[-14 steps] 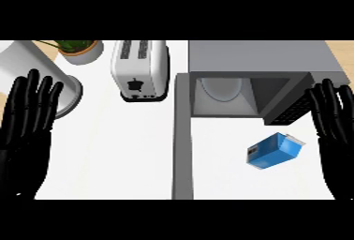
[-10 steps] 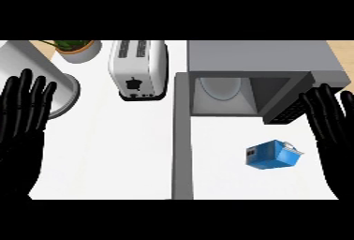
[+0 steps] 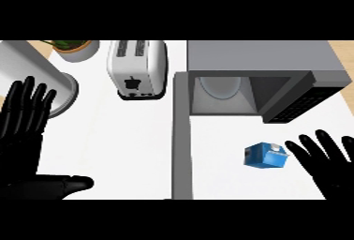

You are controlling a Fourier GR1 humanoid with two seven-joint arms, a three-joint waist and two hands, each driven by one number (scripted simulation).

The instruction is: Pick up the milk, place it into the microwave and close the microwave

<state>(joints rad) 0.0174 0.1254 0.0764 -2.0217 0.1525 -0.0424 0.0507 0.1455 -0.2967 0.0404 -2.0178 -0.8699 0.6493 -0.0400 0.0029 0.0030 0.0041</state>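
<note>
Right robot hand [image 3: 330,161] spread beside milk [image 3: 265,155]

Bright, even light — white counter [image 3: 124,140] nearly washed out, shadows faint, edges soft.

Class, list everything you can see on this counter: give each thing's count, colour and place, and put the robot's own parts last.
milk: one, blue carton, right part of counter, in front of the microwave
microwave: one, grey, top right, door open
toaster: one, white, top centre-left
plant pot: one, white with green leaves, top left
cylinder: one, grey-white, far left
counter: one, white
left robot hand: one, black, open, left edge
right robot hand: one, black, open, beside the milk
</note>
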